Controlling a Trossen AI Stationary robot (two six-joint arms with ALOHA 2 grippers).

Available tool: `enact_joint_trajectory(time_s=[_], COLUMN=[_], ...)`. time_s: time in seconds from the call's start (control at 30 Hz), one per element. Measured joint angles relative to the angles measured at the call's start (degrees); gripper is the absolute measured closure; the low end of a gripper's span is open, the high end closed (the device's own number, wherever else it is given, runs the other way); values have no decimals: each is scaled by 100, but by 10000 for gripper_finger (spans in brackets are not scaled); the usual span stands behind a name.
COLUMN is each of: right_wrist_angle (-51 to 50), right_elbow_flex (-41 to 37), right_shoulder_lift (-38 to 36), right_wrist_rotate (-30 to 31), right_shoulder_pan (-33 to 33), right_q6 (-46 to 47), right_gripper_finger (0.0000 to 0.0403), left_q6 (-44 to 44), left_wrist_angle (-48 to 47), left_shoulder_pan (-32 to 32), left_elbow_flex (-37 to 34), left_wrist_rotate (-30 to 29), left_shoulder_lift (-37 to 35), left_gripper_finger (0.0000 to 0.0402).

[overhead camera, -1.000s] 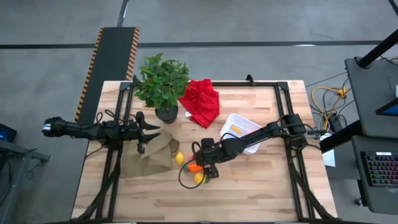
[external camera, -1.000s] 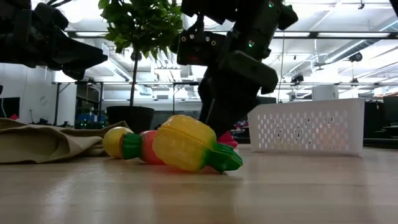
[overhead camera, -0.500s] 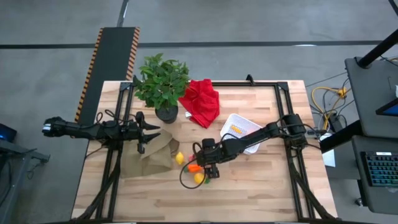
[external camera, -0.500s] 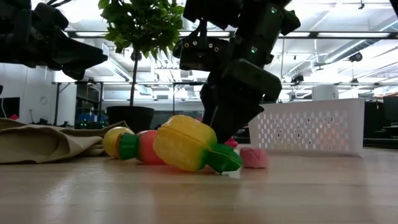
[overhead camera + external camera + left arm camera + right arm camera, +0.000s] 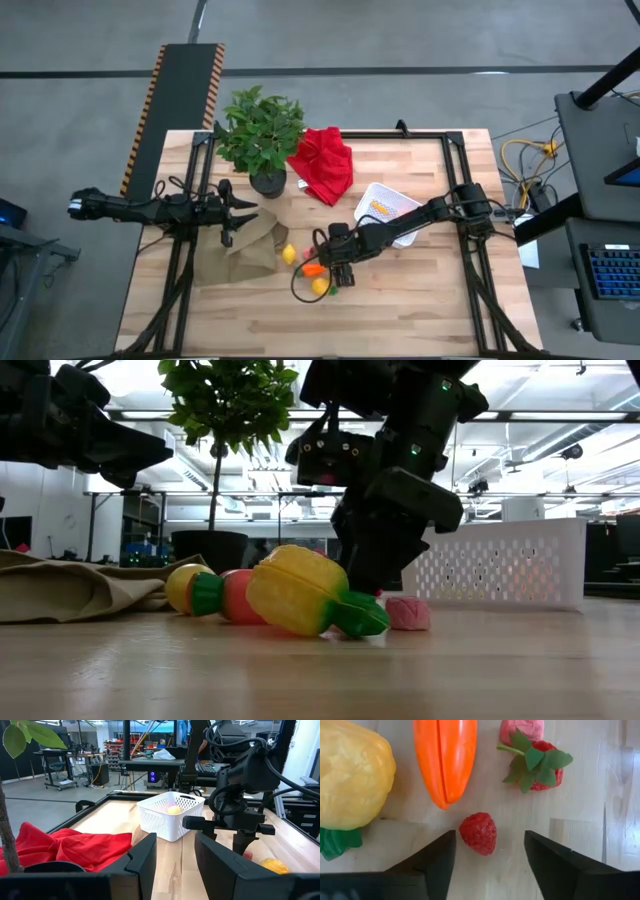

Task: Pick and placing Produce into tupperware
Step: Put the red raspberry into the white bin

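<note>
From above, a wooden table [image 5: 420, 300] holds a potted plant [image 5: 260, 135] and a red cloth [image 5: 325, 163] at the far side, with a tan cloth [image 5: 245, 252] near the left. The white tupperware [image 5: 385, 210] sits right of centre with a yellow piece inside. The right gripper [image 5: 335, 270] reaches down over a cluster of produce [image 5: 315, 278] in the middle of the table, just left of the tupperware. The left gripper [image 5: 238, 212] hangs over the tan cloth.

At table height, a yellow fruit with a green tip [image 5: 305, 592] lies in front, a second yellow piece [image 5: 182, 586] and an orange one [image 5: 238, 596] are behind it, and a pink piece [image 5: 407, 613] is to the right. The right gripper [image 5: 375, 575] comes down just behind them, with the tupperware [image 5: 495, 563] beyond.

The left wrist camera shows the left gripper's two fingers [image 5: 142, 862] apart with nothing between them, the tupperware [image 5: 170, 815] ahead, and the red cloth [image 5: 65, 845] beside it.

The right wrist camera looks straight down: the right gripper [image 5: 490, 851] stands open, with a small red berry [image 5: 478, 833] lying on the wood between its fingers [image 5: 432, 857], not pinched. Past it lie an orange carrot [image 5: 446, 757], the yellow fruit [image 5: 352, 775], and a strawberry with green leaves [image 5: 540, 767].
</note>
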Motion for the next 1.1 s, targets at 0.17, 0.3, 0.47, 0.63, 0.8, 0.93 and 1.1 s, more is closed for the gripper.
enact_joint_trajectory(time_s=[0.17,0.3,0.47,0.63,0.8,0.93,1.1], right_wrist_angle=[20,32,32,31,26,15,-18], right_elbow_flex=[1,0,1,1,1,1,3], right_shoulder_lift=[0,0,0,0,0,0,0], right_wrist_rotate=[-104,-202,-206,-324,-322,-320,-318], right_shoulder_pan=[0,0,0,0,2,2,2], right_q6=[47,80,113,137,139,98,96], right_gripper_finger=[217,237,260,285,309,320,323], left_q6=[0,0,2,2,2,2,2], left_wrist_angle=[0,0,0,0,0,0,0], left_shoulder_pan=[0,0,0,0,0,0,0], left_elbow_flex=[0,0,0,0,0,0,0], left_wrist_rotate=[2,2,2,2,1,2,2], left_shoulder_lift=[0,0,0,0,0,0,0], left_gripper_finger=[281,281,281,281,281,281,281])
